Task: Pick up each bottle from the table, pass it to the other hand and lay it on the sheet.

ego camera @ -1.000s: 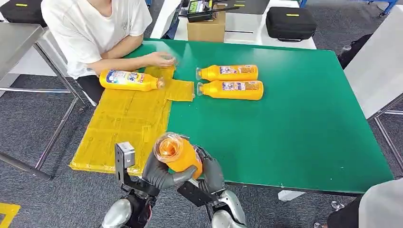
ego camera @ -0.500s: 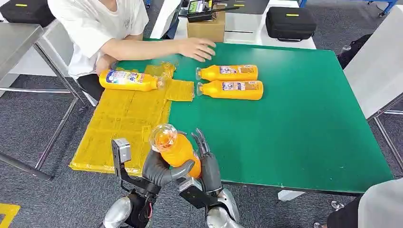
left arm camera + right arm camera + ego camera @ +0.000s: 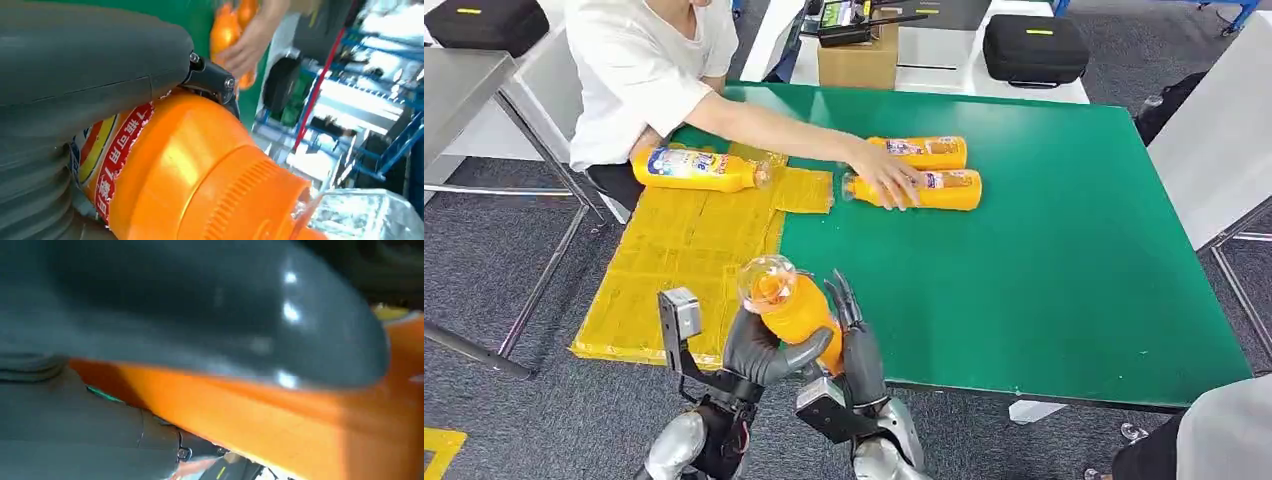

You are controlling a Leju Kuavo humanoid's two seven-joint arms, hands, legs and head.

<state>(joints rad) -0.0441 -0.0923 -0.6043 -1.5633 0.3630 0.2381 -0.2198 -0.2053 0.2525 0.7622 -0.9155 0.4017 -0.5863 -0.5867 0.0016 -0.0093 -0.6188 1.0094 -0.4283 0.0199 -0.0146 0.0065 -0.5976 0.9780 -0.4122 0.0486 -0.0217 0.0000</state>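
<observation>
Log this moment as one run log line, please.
phase: handover | left robot hand: grips held bottle | right robot hand: fingers spread beside it | person's hand: on table bottle

Count time! Four orange bottles in all: one bottle up in the robot hands [image 3: 796, 312], one bottle lying on the yellow sheet [image 3: 694, 168], and two bottles lying side by side on the green surface [image 3: 1064, 250], the far one [image 3: 921, 152] and the near one [image 3: 934, 189], which a person's hand [image 3: 886, 180] is touching. One yellow sheet [image 3: 684, 260]. Two robot hands in play, the left robot hand [image 3: 764, 352] and the right robot hand [image 3: 856, 345]. Behind the surface: one cardboard box [image 3: 857, 62], and two black cases, one [image 3: 1034, 48] on the white table, another [image 3: 484, 22] far left.
</observation>
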